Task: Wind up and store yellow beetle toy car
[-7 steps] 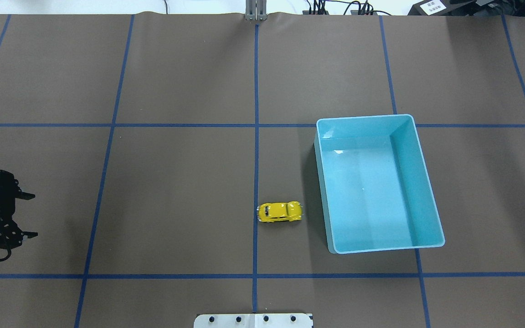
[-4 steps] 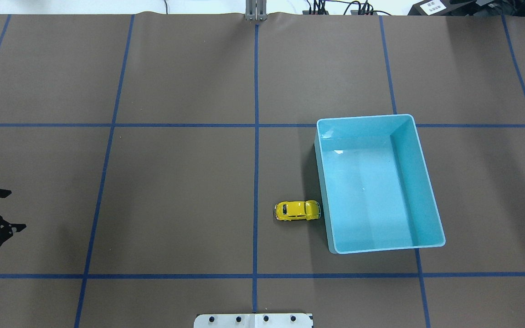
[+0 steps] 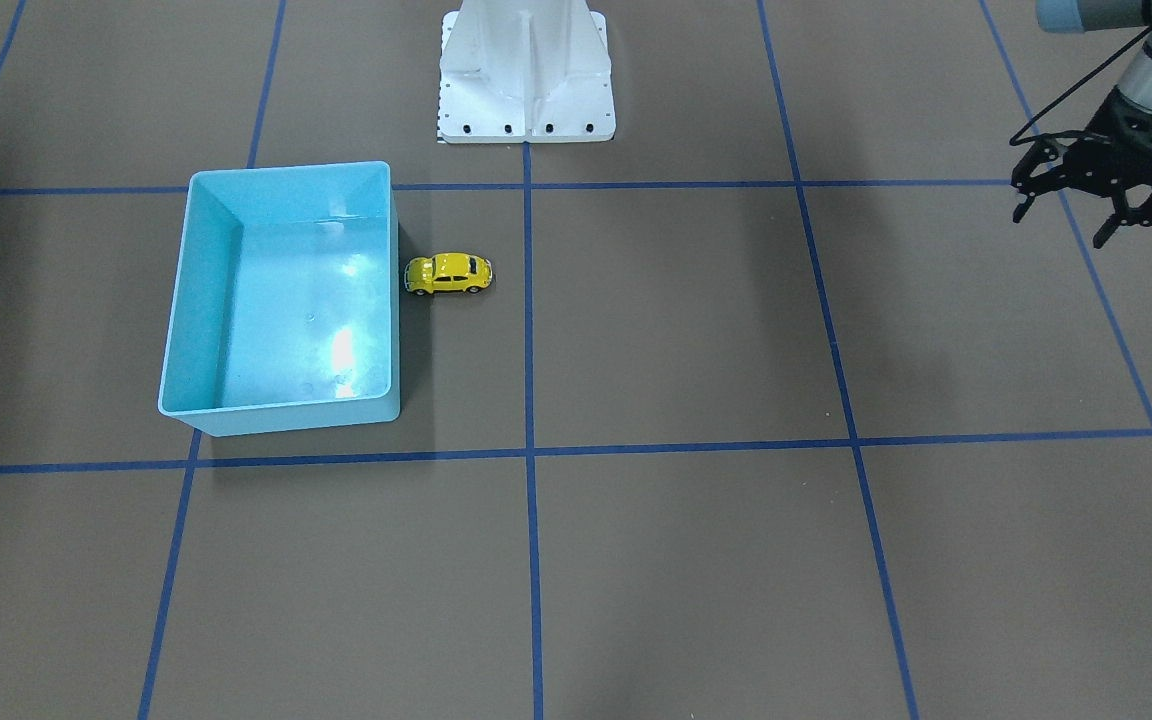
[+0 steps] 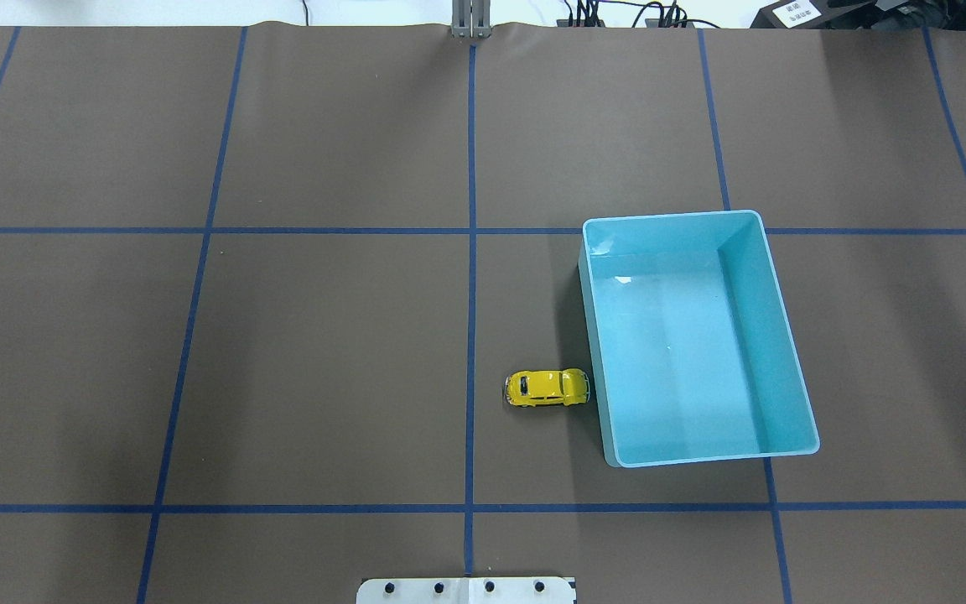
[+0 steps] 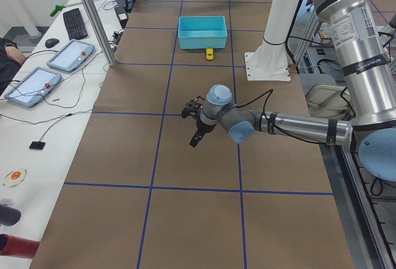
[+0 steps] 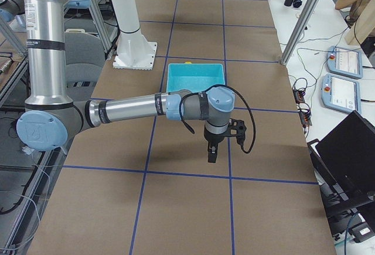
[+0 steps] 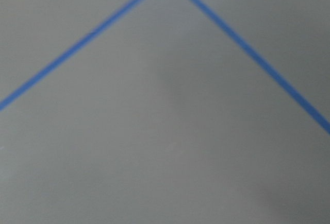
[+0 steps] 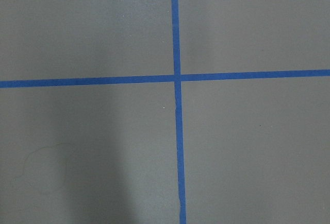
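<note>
The yellow beetle toy car (image 4: 547,388) (image 3: 448,274) (image 5: 210,54) stands on its wheels on the brown mat, its nose against the outer left wall of the light-blue bin (image 4: 672,215) (image 3: 286,168). Nothing lies in the bin. My left gripper (image 3: 1060,228) (image 5: 195,123) hangs open and holds nothing, far to the car's left near the table's end. My right gripper (image 6: 225,146) shows only in the exterior right view, above the mat beyond the bin's right side; it is open. Both wrist views show only mat and blue tape.
The robot's white base plate (image 4: 466,590) (image 3: 526,80) sits at the near edge behind the car. Blue tape lines (image 4: 471,252) grid the mat. Tablets (image 5: 68,55) and a person's arm (image 5: 6,46) are at a side desk; a laptop (image 6: 351,167) stands at the other end.
The car rolled right until it touched the bin wall, then stayed there. My open left gripper drew back leftward and has almost left the overhead view.
</note>
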Controlling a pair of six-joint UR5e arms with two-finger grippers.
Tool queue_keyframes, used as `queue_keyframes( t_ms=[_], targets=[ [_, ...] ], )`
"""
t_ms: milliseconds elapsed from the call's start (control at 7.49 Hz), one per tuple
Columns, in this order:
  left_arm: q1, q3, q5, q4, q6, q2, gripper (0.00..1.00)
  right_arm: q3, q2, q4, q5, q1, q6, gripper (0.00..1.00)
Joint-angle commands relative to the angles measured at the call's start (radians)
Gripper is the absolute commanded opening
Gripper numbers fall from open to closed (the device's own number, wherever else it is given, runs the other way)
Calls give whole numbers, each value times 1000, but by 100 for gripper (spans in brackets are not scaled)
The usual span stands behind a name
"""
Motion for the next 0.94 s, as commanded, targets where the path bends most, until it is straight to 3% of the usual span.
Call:
queue_keyframes(
  t_ms=[0,401,668,801],
  targets=[
    [-231,65,-215,232,6,-106,100,11,68,0,2,-34,-9,100],
    [-316,127,-230,452,9,-204,100,129,120,0,1,-178,-7,100],
    [-357,131,-230,694,17,-325,100,166,224,-6,-14,-298,-6,100],
    [-360,151,-228,722,38,-333,100,162,310,-9,-37,-376,-6,100]
  ],
)
